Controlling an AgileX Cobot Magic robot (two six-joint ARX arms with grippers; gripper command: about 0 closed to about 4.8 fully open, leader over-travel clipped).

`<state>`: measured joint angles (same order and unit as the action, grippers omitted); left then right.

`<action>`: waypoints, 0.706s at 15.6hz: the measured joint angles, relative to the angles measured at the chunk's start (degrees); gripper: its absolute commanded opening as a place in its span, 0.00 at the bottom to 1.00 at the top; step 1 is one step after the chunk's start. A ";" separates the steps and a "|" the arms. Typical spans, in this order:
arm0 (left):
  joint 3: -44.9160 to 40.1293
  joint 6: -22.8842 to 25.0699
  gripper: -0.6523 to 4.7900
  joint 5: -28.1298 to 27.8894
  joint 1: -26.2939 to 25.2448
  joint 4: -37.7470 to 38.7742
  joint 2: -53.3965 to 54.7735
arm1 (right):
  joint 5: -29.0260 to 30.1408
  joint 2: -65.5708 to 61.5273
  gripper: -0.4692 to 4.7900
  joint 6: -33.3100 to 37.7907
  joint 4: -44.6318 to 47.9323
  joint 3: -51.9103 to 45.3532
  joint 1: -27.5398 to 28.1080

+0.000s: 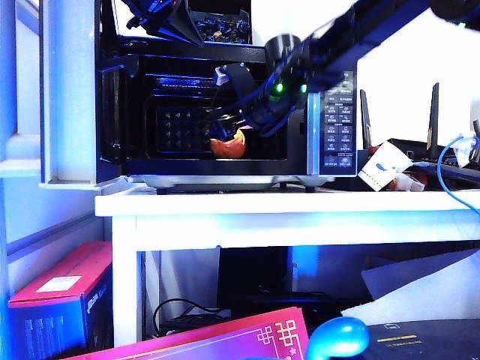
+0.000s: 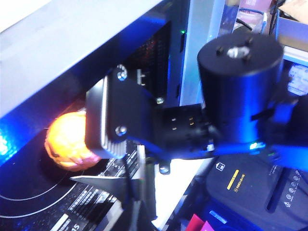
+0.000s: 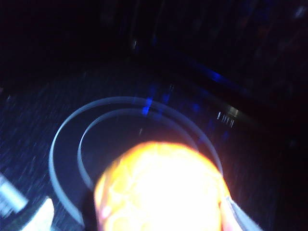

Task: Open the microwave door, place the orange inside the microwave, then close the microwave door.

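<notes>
The microwave (image 1: 225,105) stood on the white table (image 1: 285,204) with the microwave door (image 1: 69,94) swung fully open to the left in the exterior view. The orange (image 1: 229,144) lay on the floor of the cavity, near the middle. The right arm reached in from the upper right, and the right hand (image 1: 225,129) was inside the cavity directly above and around the orange. In the right wrist view the orange (image 3: 161,190) filled the near foreground between the pale fingertips (image 3: 36,216), one visible on each side, over the ringed glass turntable (image 3: 67,144); the picture was blurred, and contact between fingertips and fruit could not be judged. The jaws stood spread wider than the fruit, so the right hand was open and gripped nothing. The left hand (image 2: 127,185) was seen at the top left of the exterior view, held high in front of the microwave's top edge, its dark fingers close together with nothing between them; whether fully closed could not be told. The orange (image 2: 67,142) lay beyond it, apart.
</notes>
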<state>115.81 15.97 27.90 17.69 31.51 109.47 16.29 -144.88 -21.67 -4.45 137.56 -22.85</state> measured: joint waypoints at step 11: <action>0.00 -0.20 0.11 0.02 0.00 0.07 0.02 | -0.31 9.86 1.00 -0.04 -33.44 0.07 -1.75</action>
<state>115.81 15.77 27.92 17.69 31.57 109.49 15.99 -135.02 -21.71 -37.89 137.62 -24.60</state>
